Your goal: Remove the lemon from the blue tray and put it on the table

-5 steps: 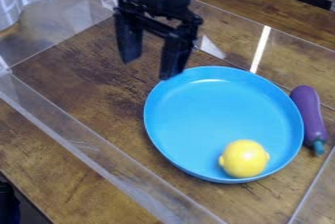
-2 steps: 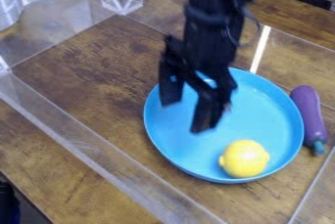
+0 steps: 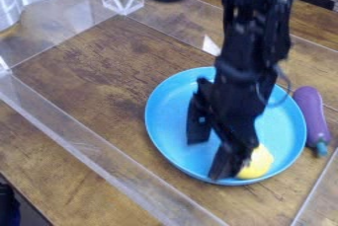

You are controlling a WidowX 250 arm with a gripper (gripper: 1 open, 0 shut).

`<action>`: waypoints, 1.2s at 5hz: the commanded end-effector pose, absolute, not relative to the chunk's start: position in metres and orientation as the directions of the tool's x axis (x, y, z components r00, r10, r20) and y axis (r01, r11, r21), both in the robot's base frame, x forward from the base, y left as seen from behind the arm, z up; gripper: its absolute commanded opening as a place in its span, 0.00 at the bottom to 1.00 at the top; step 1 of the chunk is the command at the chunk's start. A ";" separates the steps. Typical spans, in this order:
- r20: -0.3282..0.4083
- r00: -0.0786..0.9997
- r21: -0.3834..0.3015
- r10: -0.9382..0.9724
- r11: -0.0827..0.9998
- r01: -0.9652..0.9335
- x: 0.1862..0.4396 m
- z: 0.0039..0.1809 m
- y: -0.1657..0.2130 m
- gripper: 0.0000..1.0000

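The lemon (image 3: pixel 258 162) lies in the near right part of the blue tray (image 3: pixel 172 121), and its left side is hidden behind one black finger. My gripper (image 3: pixel 212 157) hangs pointing down over the tray, open, its two fingers spread apart with nothing held between them. The nearer finger (image 3: pixel 227 163) overlaps the lemon; I cannot tell whether it touches. The tray rests on the dark wooden table (image 3: pixel 106 62).
A purple eggplant (image 3: pixel 311 117) lies on the table just right of the tray. Clear acrylic walls (image 3: pixel 73 136) run along the near-left edge and the back of the table. The black arm (image 3: pixel 258 33) comes down from the top.
The gripper has come from beyond the tray's far-left rim toward the near right and lower, now over the tray at the lemon. Its fingers have turned. The lemon has not moved.
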State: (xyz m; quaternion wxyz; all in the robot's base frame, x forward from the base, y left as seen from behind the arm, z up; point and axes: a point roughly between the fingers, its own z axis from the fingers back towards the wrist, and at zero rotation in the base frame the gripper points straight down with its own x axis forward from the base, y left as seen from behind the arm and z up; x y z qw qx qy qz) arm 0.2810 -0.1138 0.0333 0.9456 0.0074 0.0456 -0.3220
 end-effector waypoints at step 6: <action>-0.012 0.773 -0.018 -0.634 0.773 0.634 0.301 0.010 -0.134 0.00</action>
